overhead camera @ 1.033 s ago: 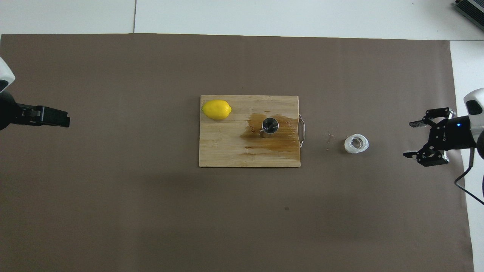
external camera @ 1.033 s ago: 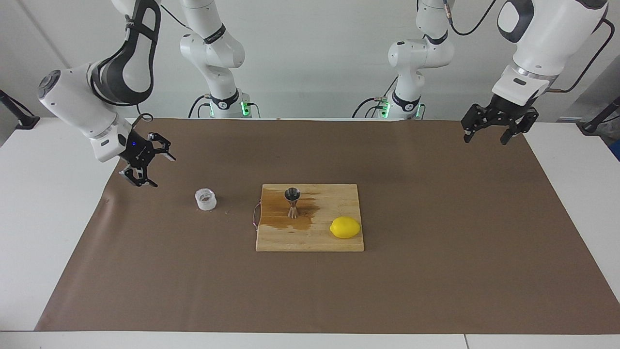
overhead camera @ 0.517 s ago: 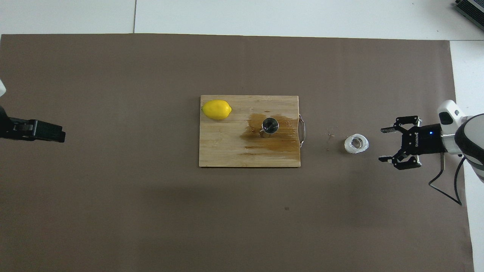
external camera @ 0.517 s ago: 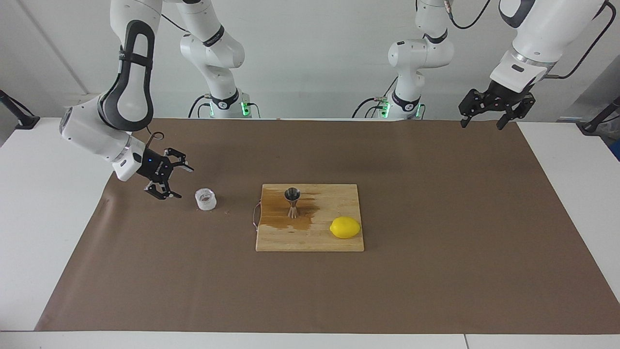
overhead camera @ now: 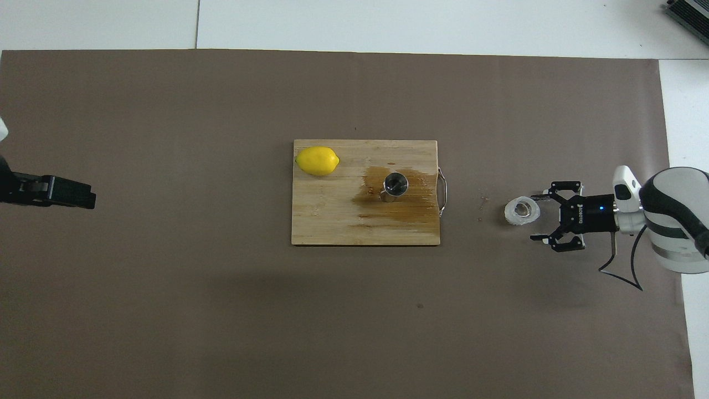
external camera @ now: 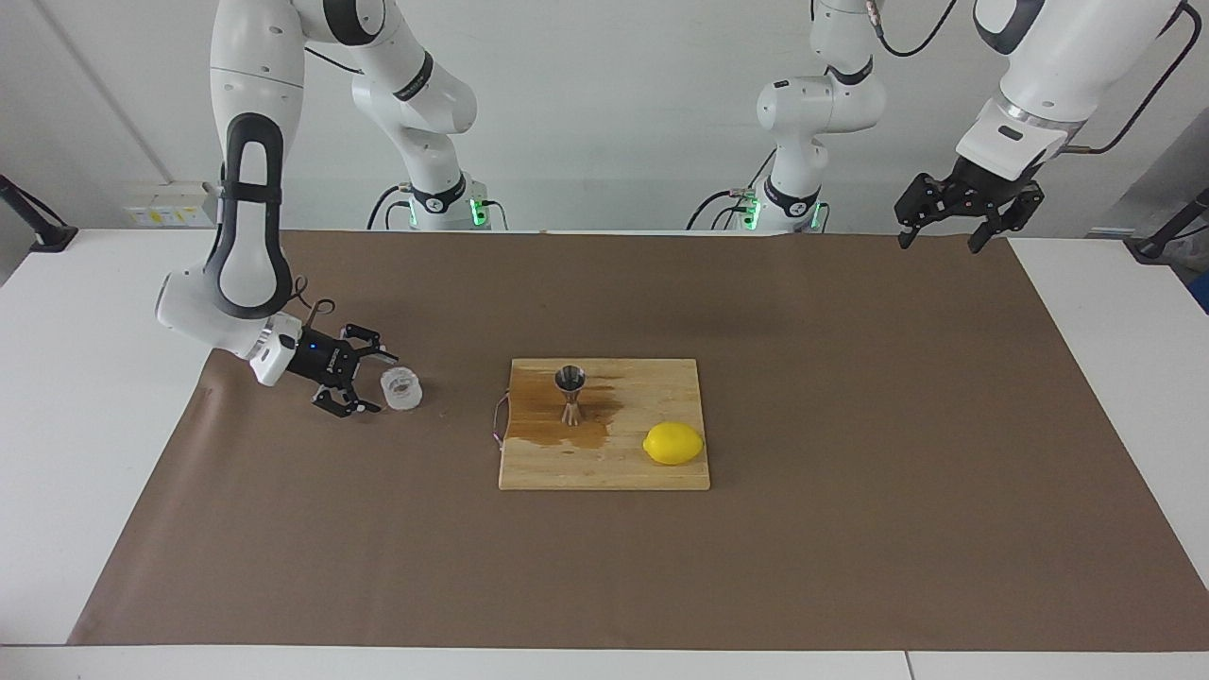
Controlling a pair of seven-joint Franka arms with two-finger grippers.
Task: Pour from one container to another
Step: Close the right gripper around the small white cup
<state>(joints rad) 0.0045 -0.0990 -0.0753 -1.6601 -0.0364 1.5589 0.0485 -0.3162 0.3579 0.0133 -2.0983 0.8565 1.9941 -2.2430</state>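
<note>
The right gripper sits low at the centre left of the facing view, slanting down over the brown mat with its fingers spread wide and nothing between them. Its fingertips are just beside the cup; whether one of them touches the cup's rim I cannot tell. In the overhead view the same gripper shows at the right edge, pointing toward the frame's centre.

The left gripper hangs high at the upper right of the facing view, fingers apart and empty, waiting over the mat's edge.

The cup is a small, squat, clear one standing upright on the mat, left of centre in the facing view, with brownish bits inside. The jigger stands upright on the board at the frame's centre, well apart from the cup; its contents cannot be made out. A dark wet stain spreads on the board around the jigger. A lemon lies on the board's lower right corner in the facing view.
</note>
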